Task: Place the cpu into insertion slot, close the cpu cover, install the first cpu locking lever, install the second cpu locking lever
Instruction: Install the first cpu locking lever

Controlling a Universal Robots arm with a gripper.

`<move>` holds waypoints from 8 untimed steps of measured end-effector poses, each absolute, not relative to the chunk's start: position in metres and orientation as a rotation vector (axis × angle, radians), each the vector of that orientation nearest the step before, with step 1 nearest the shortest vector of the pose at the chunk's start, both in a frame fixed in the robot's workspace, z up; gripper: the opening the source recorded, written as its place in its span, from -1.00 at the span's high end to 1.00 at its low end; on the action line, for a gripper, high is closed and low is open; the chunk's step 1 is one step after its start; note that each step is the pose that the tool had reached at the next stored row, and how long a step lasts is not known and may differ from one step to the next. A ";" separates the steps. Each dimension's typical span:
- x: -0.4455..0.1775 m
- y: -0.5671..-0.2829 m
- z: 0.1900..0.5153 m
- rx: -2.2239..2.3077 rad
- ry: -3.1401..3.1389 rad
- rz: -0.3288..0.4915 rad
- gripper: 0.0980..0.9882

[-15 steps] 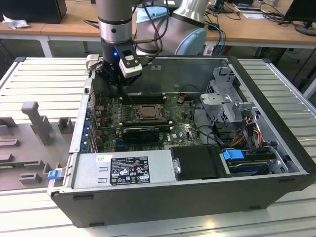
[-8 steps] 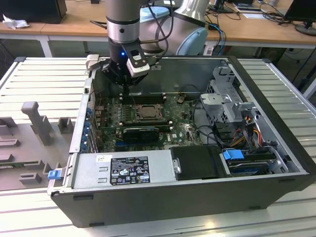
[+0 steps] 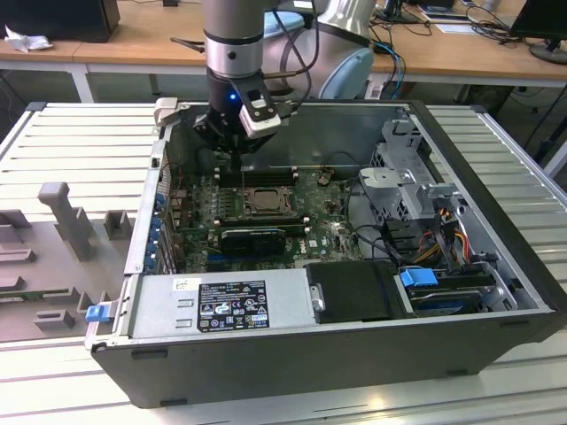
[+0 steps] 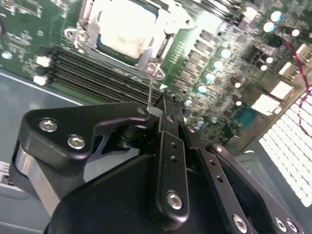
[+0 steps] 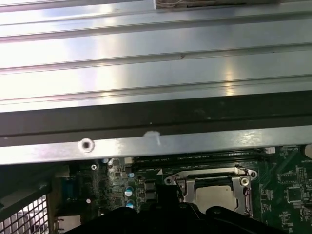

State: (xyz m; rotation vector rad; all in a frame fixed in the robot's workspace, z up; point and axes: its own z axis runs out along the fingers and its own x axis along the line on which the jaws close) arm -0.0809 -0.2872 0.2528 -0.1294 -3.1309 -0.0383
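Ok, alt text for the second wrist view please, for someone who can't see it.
The black pincer, closed on a thin wire lever, hangs over a green motherboard. Beyond it sits the insertion slot with the pale cpu seated and the silver cpu cover down around it, beside long black memory slots.

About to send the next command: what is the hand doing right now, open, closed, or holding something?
Hand: closed on a thin silver wire locking lever, beside the square black-framed socket holding the pale chip.
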 end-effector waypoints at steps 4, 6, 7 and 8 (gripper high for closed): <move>-0.068 -0.287 0.252 -0.130 -3.131 -0.038 0.98; -0.060 -0.287 0.252 -0.129 -3.131 -0.039 0.98; -0.060 -0.287 0.252 -0.129 -3.131 -0.048 0.98; -0.060 -0.287 0.252 -0.129 -3.131 -0.058 0.98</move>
